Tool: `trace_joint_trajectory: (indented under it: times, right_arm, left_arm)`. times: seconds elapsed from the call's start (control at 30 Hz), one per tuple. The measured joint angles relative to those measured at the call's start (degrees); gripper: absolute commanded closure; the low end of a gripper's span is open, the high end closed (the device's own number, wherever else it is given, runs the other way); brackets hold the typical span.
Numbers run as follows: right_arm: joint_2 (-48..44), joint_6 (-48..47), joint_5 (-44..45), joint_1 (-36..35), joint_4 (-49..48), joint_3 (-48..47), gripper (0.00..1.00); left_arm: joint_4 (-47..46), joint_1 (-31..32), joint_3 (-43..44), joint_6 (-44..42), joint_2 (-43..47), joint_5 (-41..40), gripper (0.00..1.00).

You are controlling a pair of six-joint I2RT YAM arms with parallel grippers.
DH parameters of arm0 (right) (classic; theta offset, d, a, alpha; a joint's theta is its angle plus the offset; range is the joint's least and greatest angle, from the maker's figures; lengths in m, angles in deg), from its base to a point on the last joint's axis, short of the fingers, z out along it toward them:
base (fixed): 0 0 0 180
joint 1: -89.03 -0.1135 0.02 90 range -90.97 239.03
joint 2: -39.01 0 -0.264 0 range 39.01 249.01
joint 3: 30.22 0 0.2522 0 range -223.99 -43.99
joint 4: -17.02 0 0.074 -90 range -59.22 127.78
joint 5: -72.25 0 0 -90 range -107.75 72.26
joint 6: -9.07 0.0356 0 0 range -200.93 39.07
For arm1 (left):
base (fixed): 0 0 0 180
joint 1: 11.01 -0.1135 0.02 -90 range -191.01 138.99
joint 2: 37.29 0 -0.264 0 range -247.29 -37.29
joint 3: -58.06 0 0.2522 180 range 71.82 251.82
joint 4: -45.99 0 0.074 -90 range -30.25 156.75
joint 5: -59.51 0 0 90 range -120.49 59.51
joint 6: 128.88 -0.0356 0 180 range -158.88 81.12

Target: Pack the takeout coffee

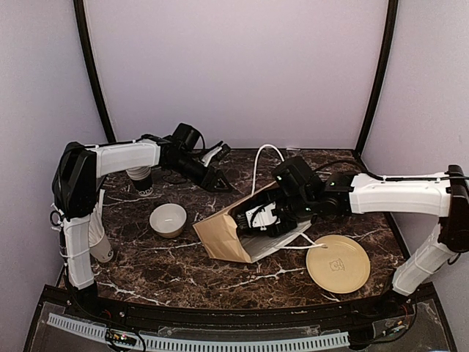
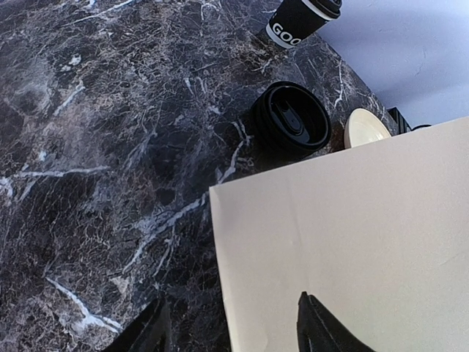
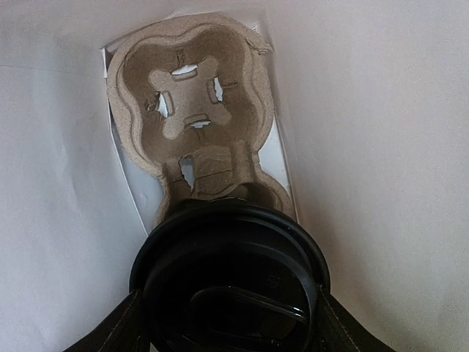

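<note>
One cup in hand. The right pincer (image 3: 231, 326) is closed on a lidded black cup (image 3: 231, 271), with a finger on each flank just below the lid rim. The grip looks square from the wrist view. Cup and pincer are inside the brown paper bag (image 1: 220, 238), which stands upright on the marble table (image 1: 146, 271), mouth facing up.

Just past the lid, a pulp cup carrier (image 3: 189, 88) sits at the bag's closed end. Its far socket is empty. The near socket is mostly hidden behind the lid, so I cannot tell whether the cup base is seated in it.

Risks, as I judge them:
1. The bag stands upright, so the cup travels down. If the lid is not pressed tight, the contents could leak at the rim.
2. The carrier looks loose in the bag. A push from the cup base could slide or buckle it rather than seat the cup.
3. The bag walls are slack and close to the fingers. Opening the jaws or backing out could snag the paper and drag the bag.
4. Nothing visibly pins the bag. The left pincer (image 2: 233, 315) is partly open and holds nothing, near a bag panel. I cannot tell whether it touches.

The second cup (image 2: 300, 18) stands upright on the table beyond a stack of loose lids (image 2: 291, 117), not yet packed. A bowl (image 1: 168, 220) and a plate (image 1: 338, 262) lie near the bag, and a dragged bag could knock either.
</note>
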Motion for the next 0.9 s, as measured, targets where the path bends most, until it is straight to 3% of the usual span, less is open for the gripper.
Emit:
trace_joint_trajectory:
  times: [0.27, 0.53, 0.9]
  right_arm:
    - [6.5, 1.4, -3.5, 2.6, 6.5, -9.6, 0.62]
    - [20.5, 1.9, -9.6, 5.9, 24.6, -32.1, 0.63]
    - [34.8, 0.3, -17.9, 7.9, 47.9, -56.2, 0.64]
  left_arm:
    - [-0.1, -3.5, -1.4, 1.4, 1.5, -2.8, 0.37]
    - [-0.8, -9.5, -5.2, 2.1, 9.4, -4.8, 0.37]
    - [-1.4, -10.3, -8.4, 2.1, 15.2, -5.5, 0.36]
